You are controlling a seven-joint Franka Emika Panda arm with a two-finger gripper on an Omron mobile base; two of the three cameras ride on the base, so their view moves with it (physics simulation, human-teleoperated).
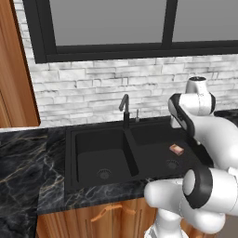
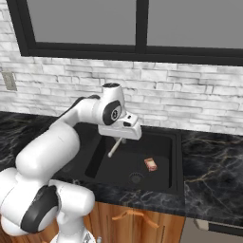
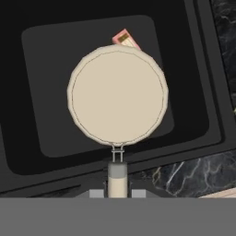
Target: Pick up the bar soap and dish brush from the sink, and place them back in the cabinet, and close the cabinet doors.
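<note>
The gripper (image 2: 122, 138), seen at the centre of the right base view, hung above the black sink (image 2: 176, 161) with its fingers pinched on the thin handle of the dish brush (image 2: 114, 147), which slanted down and to the left beneath the hand. In the hand view the brush's round cream head (image 3: 117, 94) sat at the middle of the frame, its pale handle running straight down to the bottom centre between the fingertips. The bar soap (image 2: 150, 164) lay on the floor of the basin, right of centre in the right base view and just above the round drain (image 2: 136, 179); in the hand view one pink corner of it showed past the upper edge of the brush head. In the left base view the soap rested in the right-hand basin, right of centre, with the black faucet (image 1: 124, 110) standing at mid-frame against the white brick wall (image 1: 93, 88). Dark marbled counter (image 1: 28, 162) surrounded the sink.
</note>
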